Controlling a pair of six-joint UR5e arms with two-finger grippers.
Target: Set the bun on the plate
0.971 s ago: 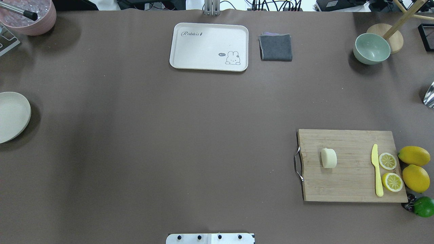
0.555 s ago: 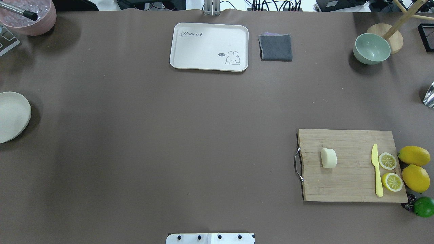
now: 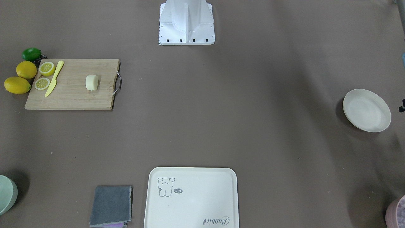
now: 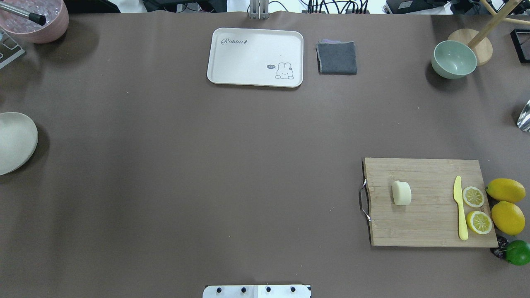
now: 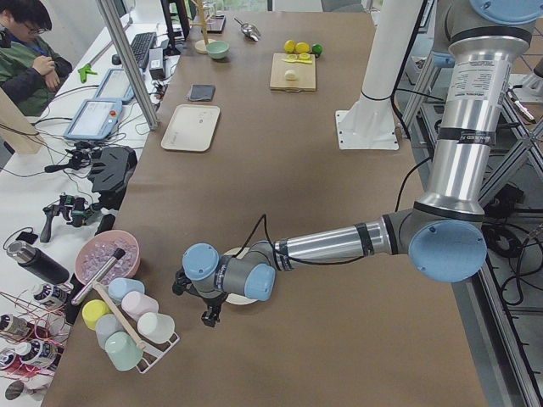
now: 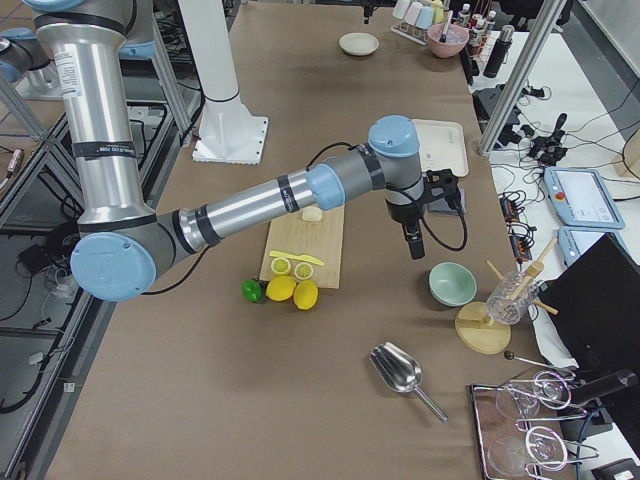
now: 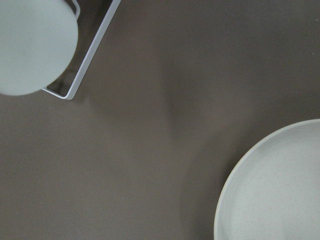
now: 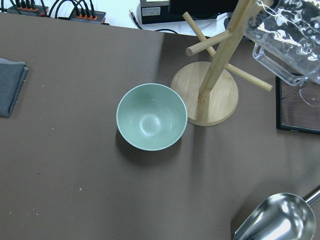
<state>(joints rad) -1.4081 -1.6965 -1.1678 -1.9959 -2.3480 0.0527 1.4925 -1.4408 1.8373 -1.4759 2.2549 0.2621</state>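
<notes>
The bun point(image 4: 401, 193), a pale cream stub, lies on the wooden cutting board point(image 4: 428, 223) at the right; it also shows in the front view point(image 3: 92, 82). Far off at the table's left edge sits the round cream plate point(image 4: 14, 142), bare point(image 3: 366, 110); its rim fills the left wrist view's corner point(image 7: 275, 190). My left gripper point(image 5: 208, 315) hangs beside the plate, near the cup rack. Past the board's far side, my right gripper point(image 6: 413, 245) points down near the green bowl point(image 6: 451, 283). Both are open.
On the board lie a yellow knife point(image 4: 460, 209) and two lemon halves point(image 4: 473, 196); whole lemons point(image 4: 506, 190) and a lime point(image 4: 517, 252) sit beside it. At the back stand a cream tray point(image 4: 255, 57), grey cloth point(image 4: 336, 57), wooden stand point(image 8: 205, 95). A person point(image 5: 25, 51) sits far left.
</notes>
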